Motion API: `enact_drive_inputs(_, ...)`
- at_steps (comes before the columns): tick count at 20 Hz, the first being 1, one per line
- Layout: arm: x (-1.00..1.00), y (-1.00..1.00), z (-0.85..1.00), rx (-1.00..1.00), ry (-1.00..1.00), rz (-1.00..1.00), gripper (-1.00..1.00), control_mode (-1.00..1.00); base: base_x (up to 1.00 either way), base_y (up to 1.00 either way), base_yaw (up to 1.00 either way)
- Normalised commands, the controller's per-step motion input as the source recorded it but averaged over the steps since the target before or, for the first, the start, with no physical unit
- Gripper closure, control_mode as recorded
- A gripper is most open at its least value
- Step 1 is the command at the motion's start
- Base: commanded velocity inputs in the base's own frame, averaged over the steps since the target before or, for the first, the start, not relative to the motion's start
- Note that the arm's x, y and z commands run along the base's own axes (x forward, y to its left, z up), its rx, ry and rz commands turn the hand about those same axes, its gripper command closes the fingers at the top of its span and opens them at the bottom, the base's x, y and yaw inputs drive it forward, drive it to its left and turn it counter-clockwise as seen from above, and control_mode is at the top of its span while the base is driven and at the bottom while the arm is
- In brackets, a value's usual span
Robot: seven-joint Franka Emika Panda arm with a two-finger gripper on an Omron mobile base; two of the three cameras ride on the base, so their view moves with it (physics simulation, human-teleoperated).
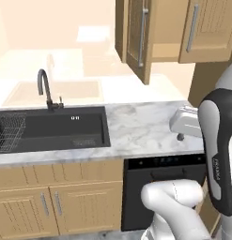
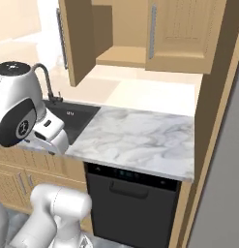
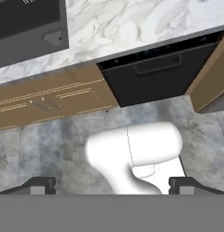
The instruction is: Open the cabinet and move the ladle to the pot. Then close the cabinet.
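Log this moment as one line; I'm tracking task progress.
cabinet: left door open, right door shut | ladle: not seen | gripper: open, nothing held, above floor | sink: left of marble counter

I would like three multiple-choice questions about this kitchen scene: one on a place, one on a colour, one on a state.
1. Where is the black dishwasher?
A. under the marble counter, right of the sink
B. under the sink
C. above the counter

2. What colour is the sink?
A. white
B. dark grey
C. light wood

3. How is the left door of the wall cabinet?
A. shut
B. swung open
C. removed

Key: 1 A, the dishwasher front sits below the marble, beside the low cabinets. 2 B, the basin is dark against the pale marble. 3 B, the door stands out from the front and the inside shows.
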Motion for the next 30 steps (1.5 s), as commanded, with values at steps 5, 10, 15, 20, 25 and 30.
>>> enact_drive_inputs(5, 0.00, 0.00, 0.00, 0.00, 0.00, 0.00, -1.00, 1.00, 0.78, -0.25, 0.00)
enact_drive_inputs(10, 0.00, 0.00, 0.00, 0.00, 0.00, 0.00, -1.00, 1.00, 0.62, -0.42, 0.00)
enact_drive_inputs(15, 0.00, 0.00, 0.00, 0.00, 0.00, 0.00, -1.00, 1.00, 0.38, -0.27, 0.00)
enact_drive_inputs(20, -0.16, -0.01, 0.00, 0.00, -0.03, 0.00, -1.00, -1.00, 0.02, -0.05, 0.00)
enact_drive_inputs(25, -0.79, 0.41, 0.11, -0.13, -0.42, 0.00, -1.00, -1.00, 0.00, 0.00, 0.00)
enact_drive_inputs(30, -0.40, 0.93, 0.21, -0.28, -0.63, -0.03, -1.00, -1.00, 0.00, 0.00, 0.00)
